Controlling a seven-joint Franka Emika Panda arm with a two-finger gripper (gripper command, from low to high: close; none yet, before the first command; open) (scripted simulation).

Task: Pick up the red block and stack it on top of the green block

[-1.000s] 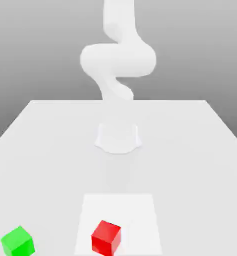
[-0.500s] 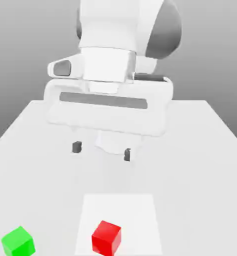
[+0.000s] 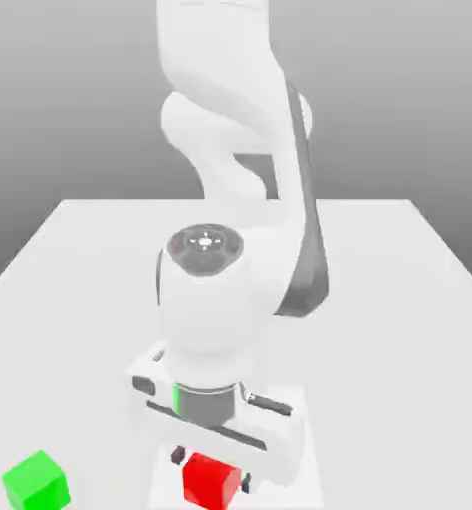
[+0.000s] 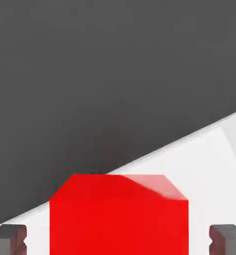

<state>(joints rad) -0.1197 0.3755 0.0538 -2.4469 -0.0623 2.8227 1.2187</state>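
Observation:
The red block (image 3: 212, 481) rests on a paler square patch (image 3: 298, 396) near the table's front edge. My gripper (image 3: 212, 470) has come down over it and is open around it, one dark finger clear of each side. In the hand view the red block (image 4: 119, 219) sits between the fingertips (image 4: 10, 238), still on the surface. The green block (image 3: 36, 483) stands alone on the table at the exterior view's left, well apart from the red one and the hand.
The white table (image 3: 409, 299) stretches back to the arm's base, and the bent arm (image 3: 230, 299) rises over its middle. Bare tabletop lies between the two blocks and at the exterior view's right.
The hand dropped from high above the table down onto the red block. Its fingers, wide apart half a second ago, are still open around the block. Neither block has moved.

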